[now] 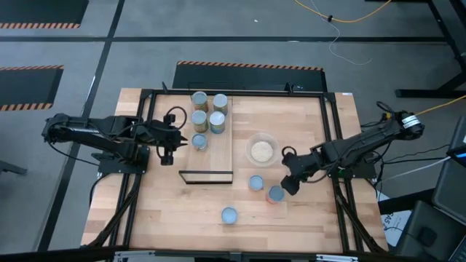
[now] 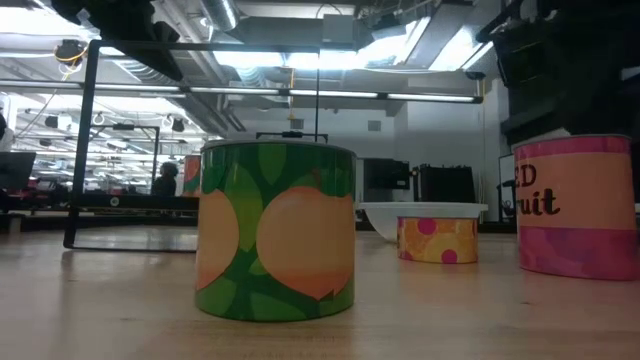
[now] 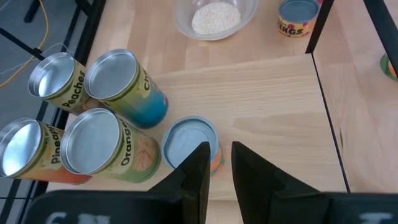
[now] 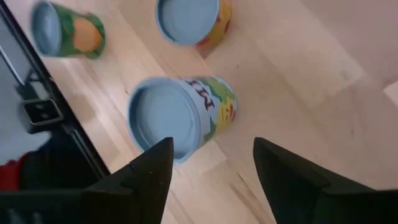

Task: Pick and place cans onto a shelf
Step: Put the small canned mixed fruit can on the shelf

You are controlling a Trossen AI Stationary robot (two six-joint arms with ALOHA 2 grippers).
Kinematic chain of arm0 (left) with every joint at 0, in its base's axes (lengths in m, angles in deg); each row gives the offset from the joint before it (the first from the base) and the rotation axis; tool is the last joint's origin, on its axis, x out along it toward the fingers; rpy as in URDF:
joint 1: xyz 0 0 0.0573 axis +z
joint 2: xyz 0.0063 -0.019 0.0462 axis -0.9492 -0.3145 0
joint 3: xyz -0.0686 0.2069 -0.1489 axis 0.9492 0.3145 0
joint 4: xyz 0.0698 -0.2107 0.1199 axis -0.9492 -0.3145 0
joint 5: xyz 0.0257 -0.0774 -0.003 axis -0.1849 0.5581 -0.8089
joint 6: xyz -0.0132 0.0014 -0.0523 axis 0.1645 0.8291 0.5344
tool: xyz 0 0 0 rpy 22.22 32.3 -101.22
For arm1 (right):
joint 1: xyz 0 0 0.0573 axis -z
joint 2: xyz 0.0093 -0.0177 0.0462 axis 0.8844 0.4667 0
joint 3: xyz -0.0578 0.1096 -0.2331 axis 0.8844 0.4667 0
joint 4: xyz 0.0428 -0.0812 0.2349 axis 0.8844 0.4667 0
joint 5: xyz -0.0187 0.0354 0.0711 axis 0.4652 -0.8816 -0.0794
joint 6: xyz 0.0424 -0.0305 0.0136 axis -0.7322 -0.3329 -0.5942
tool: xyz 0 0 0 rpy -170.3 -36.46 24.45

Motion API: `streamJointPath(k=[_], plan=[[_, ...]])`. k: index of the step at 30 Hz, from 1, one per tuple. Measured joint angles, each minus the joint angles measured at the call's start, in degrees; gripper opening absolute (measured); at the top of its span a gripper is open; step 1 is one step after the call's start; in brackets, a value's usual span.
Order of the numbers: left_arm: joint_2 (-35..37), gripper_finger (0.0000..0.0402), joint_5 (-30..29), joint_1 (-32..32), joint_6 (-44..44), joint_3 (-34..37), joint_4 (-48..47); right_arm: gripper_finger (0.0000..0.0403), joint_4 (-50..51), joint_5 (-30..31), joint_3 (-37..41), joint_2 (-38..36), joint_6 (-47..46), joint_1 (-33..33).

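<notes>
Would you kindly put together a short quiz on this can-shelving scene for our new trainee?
1. How many cans stand on the shelf?
2. True or false: the jaws of the right gripper are shut on a can.
3. What does the clear bowl hold? A: pale grains. B: water.
Key: 1 five; 2 false, they are open above a can on the table; 3 A.

Five cans (image 1: 207,113) upright on light-wood shelf (image 1: 218,149), three cans (image 1: 255,183) standing on tabletop
</notes>
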Motion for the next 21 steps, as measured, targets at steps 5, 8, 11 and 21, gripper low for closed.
streamJointPath(k=[5, 8, 11, 21], plan=[[0.0, 0.0058, 0.0, 0.0, 0.0, 0.0, 0.0, 0.0225, -1.9, 1.3, 0.0, 3.9, 0.0, -1.5], [0.0, 0.0058, 0.0, 0.0, 0.0, 0.0, 0.0, 0.0225, -3.8, 1.3, 0.0, 5.9, 0.0, -1.6], [0.0, 0.0058, 0.0, 0.0, 0.0, 0.0, 0.0, 0.0225, -4.6, 1.3, 0.0, 7.6, 0.0, -1.6], [0.0, 0.0058, 0.0, 0.0, 0.0, 0.0, 0.0, 0.0144, -5.3, 0.1, -0.2, 9.3, 0.0, -1.6]])
